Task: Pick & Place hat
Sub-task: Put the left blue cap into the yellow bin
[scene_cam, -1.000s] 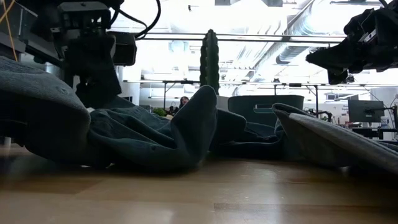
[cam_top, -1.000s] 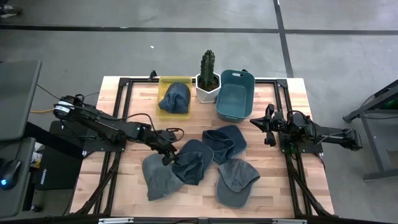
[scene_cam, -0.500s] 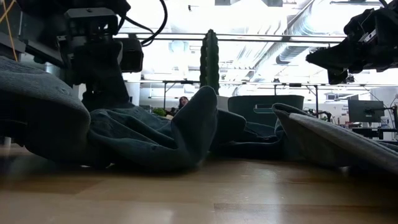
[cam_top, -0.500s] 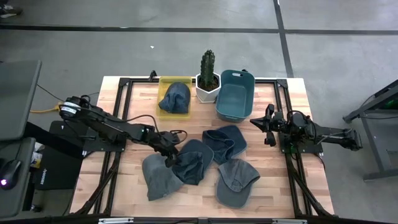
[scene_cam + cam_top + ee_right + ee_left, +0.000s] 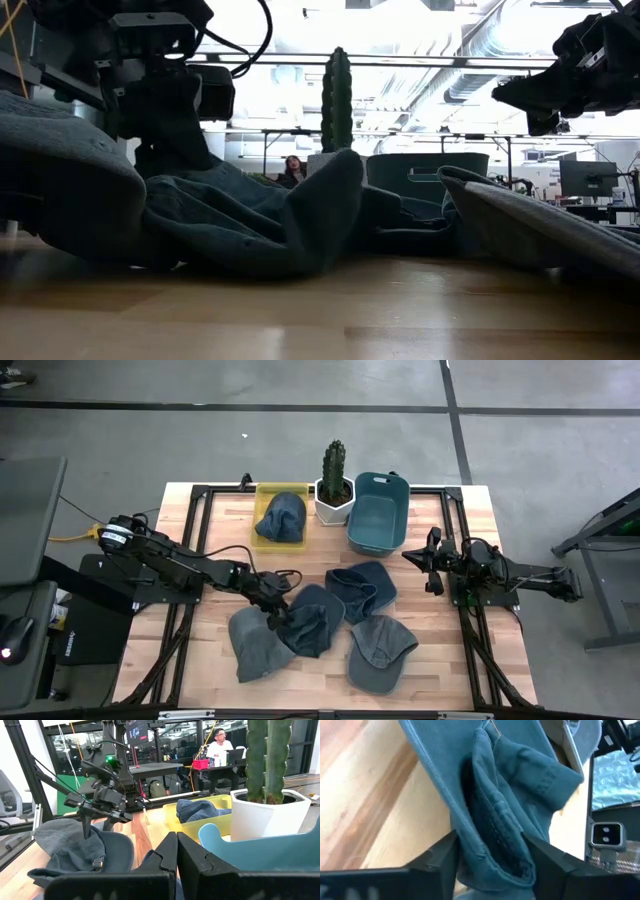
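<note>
Left gripper (image 5: 277, 612) first: from above, you see it down on the near-left edge of the dark blue-grey crumpled cloth cap (image 5: 306, 622) in the middle of the wooden slatted table (image 5: 220, 525), with three more soft denim-coloured caps lying around it and touching one another. One folded blue hat (image 5: 282, 518) already sits in the shallow yellow plastic tray (image 5: 262, 493) at the far side, beside the potted green cactus in a white pot (image 5: 334, 482) and the deep teal plastic bin (image 5: 377, 512). Your right gripper (image 5: 432, 562) waits above the table's right side, well apart from the caps.

At table height, the left arm stands over the cap, whose cloth rises in a limp fold in front of the cactus; expect it to sag and drape, not hold shape.

Through the left wrist camera, your two dark fingers (image 5: 437, 862) stand apart on either side of a doubled ridge of cloth; whether they already pinch it I cannot tell. The cap looks light, soft and unbreakable, so grip a thick bunched seam or band, not a single layer, which could slip out.

Through the right wrist camera, the right fingers are pressed together with nothing between them, looking across the caps toward the tray.
</note>
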Controlling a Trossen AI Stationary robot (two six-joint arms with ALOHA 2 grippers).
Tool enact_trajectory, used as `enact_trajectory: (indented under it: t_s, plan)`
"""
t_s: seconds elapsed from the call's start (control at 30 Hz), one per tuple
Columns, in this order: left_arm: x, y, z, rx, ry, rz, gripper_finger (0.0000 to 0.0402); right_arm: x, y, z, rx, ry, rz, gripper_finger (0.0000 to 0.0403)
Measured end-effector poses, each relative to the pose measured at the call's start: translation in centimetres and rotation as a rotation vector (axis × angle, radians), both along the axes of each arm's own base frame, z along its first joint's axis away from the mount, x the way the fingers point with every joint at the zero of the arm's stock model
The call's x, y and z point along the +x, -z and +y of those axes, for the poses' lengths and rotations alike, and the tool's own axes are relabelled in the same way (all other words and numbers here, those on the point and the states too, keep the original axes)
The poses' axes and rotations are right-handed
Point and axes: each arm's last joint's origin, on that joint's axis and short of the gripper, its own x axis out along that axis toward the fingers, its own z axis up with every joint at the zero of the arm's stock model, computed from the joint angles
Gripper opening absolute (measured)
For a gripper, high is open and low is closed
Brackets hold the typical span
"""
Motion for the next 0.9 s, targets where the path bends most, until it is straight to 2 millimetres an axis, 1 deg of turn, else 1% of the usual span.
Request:
enact_trajectory:
  t_s: [0.17, 0.27, 0.33, 0.43, 0.6, 0.77, 0.9]
  plan:
    - [0.0, 0.0, 0.0, -0.001, 0.000, 0.001, 0.0089, 0.0, 0.0, 0.0, 0.000, 0.000, 0.000, 0.0001]
    - [0.0, 0.0, 0.0, 0.004, -0.005, 0.000, 0.0033, 0.0, 0.0, 0.0, 0.000, 0.000, 0.000, 0.0001]
    - [0.0, 0.0, 0.0, 0.005, -0.006, -0.001, 0.0011, 0.0, 0.0, 0.0, 0.000, 0.000, 0.000, 0.0001]
    - [0.0, 0.0, 0.0, -0.005, -0.015, 0.004, 0.0012, 0.0, 0.0, 0.0, 0.000, 0.000, 0.000, 0.0001]
    - [0.2, -0.4, 0.3, -0.032, -0.090, 0.015, 0.0005, 0.0, 0.0, 0.0, 0.000, 0.000, 0.000, 0.0001]
    - [1.2, -2.5, 0.4, 0.004, -0.179, 0.019, 0.0002, 0.0, 0.0, 0.0, 0.000, 0.000, 0.000, 0.0001]
    - [2.1, -4.9, 0.4, 0.068, -0.248, 0.074, 0.0001, 0.0, 0.0, -0.1, 0.001, 0.023, -0.002, 0.0001]
